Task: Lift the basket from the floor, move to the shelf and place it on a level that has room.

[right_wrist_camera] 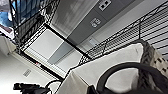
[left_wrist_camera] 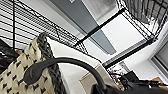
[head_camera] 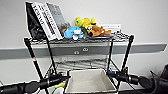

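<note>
The basket [head_camera: 88, 81] hangs in the air between the two pincers, held up in front of the shelf [head_camera: 80, 41] at about the height of the level [head_camera: 82, 64] second from the top, its open mouth upward and its cloth lining showing nothing inside. It looks light and soft-sided — woven beige walls that would give under a squeeze, with a stiffer dark braided rim [left_wrist_camera: 48, 60] as the sounder place to take hold. The left pincer [head_camera: 65, 78] sits at one short side, the right pincer [head_camera: 111, 74] at the other; both are clenched on the rim, and the basket rides between them. Just beyond both pincers stand the rack's front posts, and above them the top tier carries books [head_camera: 47, 20] and plush toys [head_camera: 86, 27].
</note>
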Controlling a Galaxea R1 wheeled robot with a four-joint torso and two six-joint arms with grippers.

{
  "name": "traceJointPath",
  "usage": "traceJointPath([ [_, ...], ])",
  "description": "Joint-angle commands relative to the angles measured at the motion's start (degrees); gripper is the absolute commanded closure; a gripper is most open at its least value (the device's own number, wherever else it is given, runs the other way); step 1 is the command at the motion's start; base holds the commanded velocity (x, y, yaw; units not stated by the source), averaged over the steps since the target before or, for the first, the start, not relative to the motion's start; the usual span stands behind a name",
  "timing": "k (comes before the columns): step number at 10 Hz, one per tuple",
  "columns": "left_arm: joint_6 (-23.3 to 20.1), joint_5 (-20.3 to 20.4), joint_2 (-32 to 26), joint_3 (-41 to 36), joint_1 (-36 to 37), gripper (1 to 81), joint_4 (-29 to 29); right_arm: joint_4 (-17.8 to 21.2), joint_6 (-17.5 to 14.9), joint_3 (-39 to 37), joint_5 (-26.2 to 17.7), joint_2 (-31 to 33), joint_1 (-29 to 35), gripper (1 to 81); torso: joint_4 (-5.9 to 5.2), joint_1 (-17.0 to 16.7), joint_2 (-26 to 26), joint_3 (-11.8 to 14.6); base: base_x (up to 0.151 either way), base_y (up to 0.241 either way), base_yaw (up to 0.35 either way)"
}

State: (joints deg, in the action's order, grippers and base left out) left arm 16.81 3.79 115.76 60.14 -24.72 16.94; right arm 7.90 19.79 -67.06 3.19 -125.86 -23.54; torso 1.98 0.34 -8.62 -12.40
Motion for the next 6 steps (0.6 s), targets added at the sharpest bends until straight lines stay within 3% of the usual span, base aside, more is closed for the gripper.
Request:
traceJointPath([
  [1, -0.11, 1.13, -1.4, -3.27, 9.73, 81.1, -0.42, 0.36, -0.1, 3.26, 1.99, 0.84, 9.42, 81.1, 0.0, 0.0, 0.0, 0.0, 0.121, 0.0, 0.0],
  [2, -0.11, 1.3, -1.67, -3.97, 9.73, 81.1, -0.42, 0.36, -0.01, 3.44, 1.99, 1.02, 9.51, 81.1, 0.0, 0.0, -0.02, 0.0, 0.121, 0.0, 0.0],
  [6, 0.41, 1.57, -3.07, -6.87, 11.84, 81.1, -0.42, 0.36, 1.13, 4.58, 1.82, 1.54, 11.09, 81.1, 0.0, 0.04, 0.02, -0.02, 0.0, 0.0, 0.0],
])
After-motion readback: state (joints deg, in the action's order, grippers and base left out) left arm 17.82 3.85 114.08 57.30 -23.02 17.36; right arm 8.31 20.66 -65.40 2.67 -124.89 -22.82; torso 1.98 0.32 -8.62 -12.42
